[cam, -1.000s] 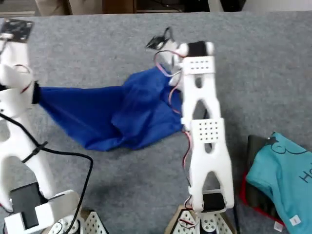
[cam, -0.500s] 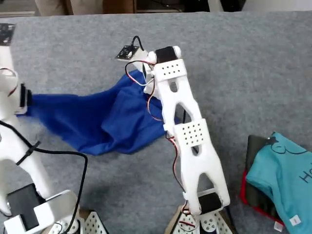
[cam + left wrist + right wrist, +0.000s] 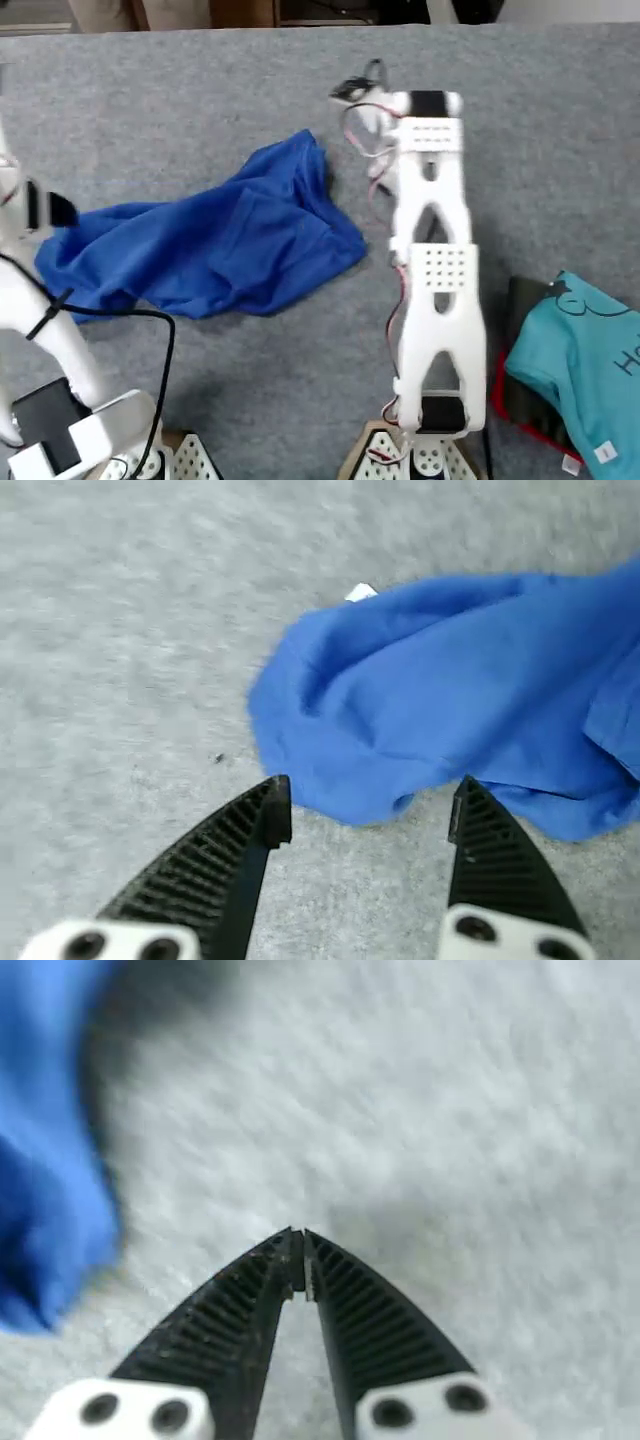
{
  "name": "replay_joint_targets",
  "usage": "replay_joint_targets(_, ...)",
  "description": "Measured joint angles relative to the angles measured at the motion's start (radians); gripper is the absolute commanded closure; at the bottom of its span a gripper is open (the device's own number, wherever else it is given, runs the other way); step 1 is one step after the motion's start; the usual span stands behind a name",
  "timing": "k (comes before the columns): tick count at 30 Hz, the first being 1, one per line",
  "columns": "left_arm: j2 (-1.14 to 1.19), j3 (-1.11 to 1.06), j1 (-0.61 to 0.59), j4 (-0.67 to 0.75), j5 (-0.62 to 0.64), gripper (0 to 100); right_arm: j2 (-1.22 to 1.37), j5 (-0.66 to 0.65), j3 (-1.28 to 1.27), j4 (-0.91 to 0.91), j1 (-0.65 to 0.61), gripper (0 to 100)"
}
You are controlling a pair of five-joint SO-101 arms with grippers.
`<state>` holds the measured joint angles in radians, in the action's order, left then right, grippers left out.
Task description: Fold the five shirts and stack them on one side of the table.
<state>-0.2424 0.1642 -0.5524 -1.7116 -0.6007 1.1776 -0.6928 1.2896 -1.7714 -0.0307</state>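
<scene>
– Shirts: how many d'you count?

– 2 for sure. 1 blue shirt [image 3: 215, 250], crumpled & unfolded, lying mid-table towards the left arm's side. 1 teal shirt [image 3: 580, 350], folded, at the table's right edge near the arm bases, w/ a white label [image 3: 603, 452] at its near corner.

– Anything under the teal one?

– 1 dark layer [image 3: 522, 330] and 1 red edge [image 3: 500, 395] below that; can't tell if they're shirts.

– Arms?

– 2, both white. Left gripper [image 3: 372, 795]: jaws spread wide, nothing gripped, over the table w/ the blue shirt's rumpled edge just ahead of the tips. Right gripper [image 3: 300, 1250]: jaws pressed together, holding nothing, over bare table, blue shirt off to one side & apart.

– Small stuff?

– 1 white tag [image 3: 362, 592] poking out at the blue shirt's far edge. 1 black cable [image 3: 170, 350] looping from the left arm [image 3: 40, 300], passing near the shirt's near edge.

– Surface & room?

– Table [image 3: 550, 120] is grey & felt-like. Beyond its far edge, a strip of brown wooden furniture [image 3: 240, 12].
</scene>
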Motion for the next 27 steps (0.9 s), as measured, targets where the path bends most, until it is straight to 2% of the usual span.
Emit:
replay_joint_targets(5, 0.0, -0.207, 0.078, 0.135, 0.035, 74, -0.13, 0.0, -0.184, 0.0, -0.02, 98.4)
replay_joint_targets(10, 0.0, -0.354, 0.091, 0.315, 0.172, 73, -0.278, 0.011, -0.416, 0.0, -0.144, 83.1)
replay_joint_targets(14, 0.0, -0.42, 0.091, 0.362, 0.209, 73, -0.318, 0.031, -0.486, 0.0, -0.241, 75.2)
replay_joint_targets(22, 0.0, -0.437, 0.091, 0.367, 0.212, 74, -0.321, 0.043, -0.496, 0.006, -0.427, 76.1)
replay_joint_targets(24, 0.0, -0.437, 0.091, 0.367, 0.212, 74, -0.316, 0.048, -0.5, 0.02, -0.437, 82.2)
replay_joint_targets(27, 0.0, -0.437, 0.091, 0.367, 0.212, 74, -0.253, 0.069, -0.5, 0.06, -0.437, 99.1)
